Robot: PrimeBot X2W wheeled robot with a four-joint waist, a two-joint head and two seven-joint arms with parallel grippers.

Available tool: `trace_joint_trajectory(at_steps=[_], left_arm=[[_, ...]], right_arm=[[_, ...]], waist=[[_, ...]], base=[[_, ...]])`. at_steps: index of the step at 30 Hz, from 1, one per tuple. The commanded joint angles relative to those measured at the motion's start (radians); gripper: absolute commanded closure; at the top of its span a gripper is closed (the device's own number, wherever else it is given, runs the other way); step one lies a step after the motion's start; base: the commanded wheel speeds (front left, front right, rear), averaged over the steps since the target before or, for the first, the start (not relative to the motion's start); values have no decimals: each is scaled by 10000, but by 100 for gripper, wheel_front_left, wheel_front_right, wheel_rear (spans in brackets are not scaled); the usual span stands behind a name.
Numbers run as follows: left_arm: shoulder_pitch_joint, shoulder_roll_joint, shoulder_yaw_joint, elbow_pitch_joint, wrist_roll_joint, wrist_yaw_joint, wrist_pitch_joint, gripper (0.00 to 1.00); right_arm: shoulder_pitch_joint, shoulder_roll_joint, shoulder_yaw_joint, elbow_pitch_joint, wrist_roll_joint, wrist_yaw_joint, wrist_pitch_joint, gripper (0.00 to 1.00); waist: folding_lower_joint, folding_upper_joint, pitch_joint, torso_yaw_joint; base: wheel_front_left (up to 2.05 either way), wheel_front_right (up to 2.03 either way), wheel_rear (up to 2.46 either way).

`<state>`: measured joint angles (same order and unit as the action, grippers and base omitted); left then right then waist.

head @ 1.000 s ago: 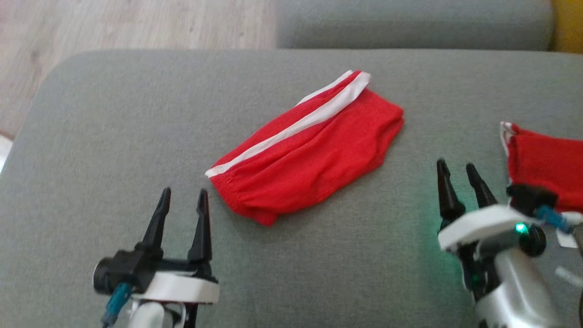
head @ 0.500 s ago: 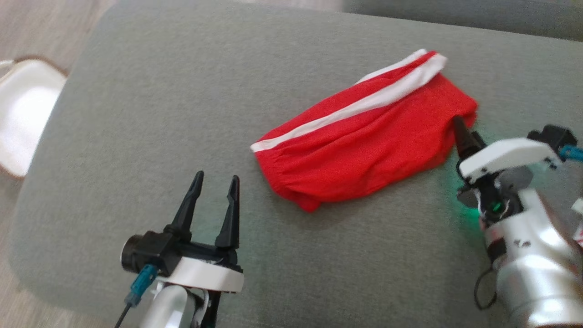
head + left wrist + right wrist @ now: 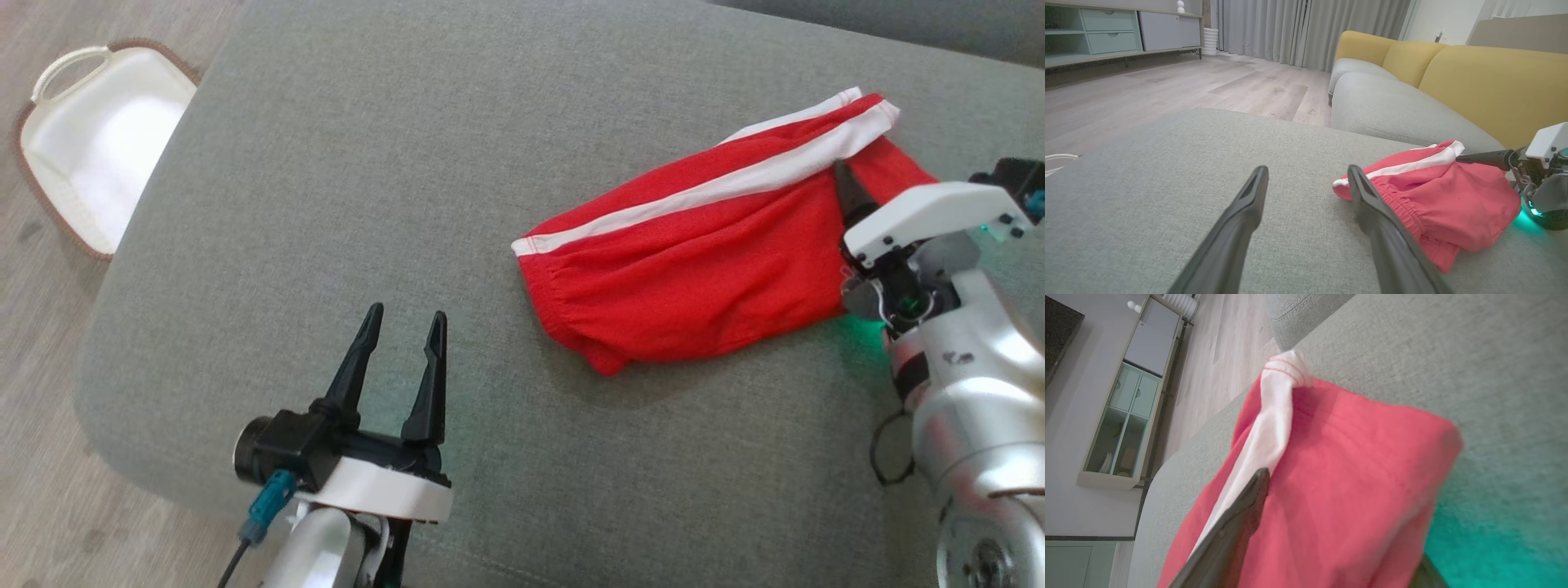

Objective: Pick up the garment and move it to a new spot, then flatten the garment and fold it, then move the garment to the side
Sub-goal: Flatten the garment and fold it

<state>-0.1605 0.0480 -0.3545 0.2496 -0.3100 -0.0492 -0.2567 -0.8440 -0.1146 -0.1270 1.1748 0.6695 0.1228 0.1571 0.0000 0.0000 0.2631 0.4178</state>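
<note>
Surface: a broad grey cushion [image 3: 408, 163] took up most of the scene, with pale wood floor [image 3: 41, 343] off its left edge and a yellow-backed sofa [image 3: 1494, 81] behind.
Far left: a white basket [image 3: 73, 57] with a brown rim stood on the floor, just beside the cushion's corner.
Left gripper [image 3: 406, 314]: it hovered over bare cushion near the front edge, fingers spread apart with nothing between them.
Garment [image 3: 694, 269]: red shorts with a white stripe [image 3: 718, 192] lay folded on the right half of the cushion.
Long axis: it ran slantwise in the head view, from the gathered waistband [image 3: 563, 302] at lower left up to the hem end at upper right.
Bearing from the left gripper: the waistband end lay ahead and to its right, near but not touching.
Right gripper [image 3: 856, 204]: it sat at the hem end with its jaws wide. One finger lay over the red cloth, the other was mostly hidden below it, and the cloth was straddled rather than pinched.
Nearer arm: the right, already in contact.
Judgement: closing on the hem looked like the next move, while the left gripper would have to travel right to reach the waistband.
</note>
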Motion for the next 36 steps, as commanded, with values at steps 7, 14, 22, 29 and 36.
trace_joint_trajectory(at_steps=[7,14,22,29,36], left_arm=[[-441,22,180,-367,-138,118,-51,0],[-412,22,191,-216,-137,120,-51,0],[-305,22,430,-151,1,66,-51,0],[-45,22,732,-150,162,13,-51,0],[275,22,951,-220,263,-30,-51,0]], right_arm=[[-193,242,180,759,-446,79,-398,100],[-150,366,161,615,-428,79,-1469,100],[581,547,296,-232,182,79,-2131,100],[2039,617,391,-1211,744,79,-3037,100],[3465,638,143,-2035,1185,79,-3845,100]], waist=[[0,0,165,140],[0,0,-47,-167],[0,0,-532,-919],[0,0,-1170,-1860],[0,0,-1665,-2456]], base=[[0,0,0],[0,0,0],[0,0,0],[0,0,0],[0,0,0]])
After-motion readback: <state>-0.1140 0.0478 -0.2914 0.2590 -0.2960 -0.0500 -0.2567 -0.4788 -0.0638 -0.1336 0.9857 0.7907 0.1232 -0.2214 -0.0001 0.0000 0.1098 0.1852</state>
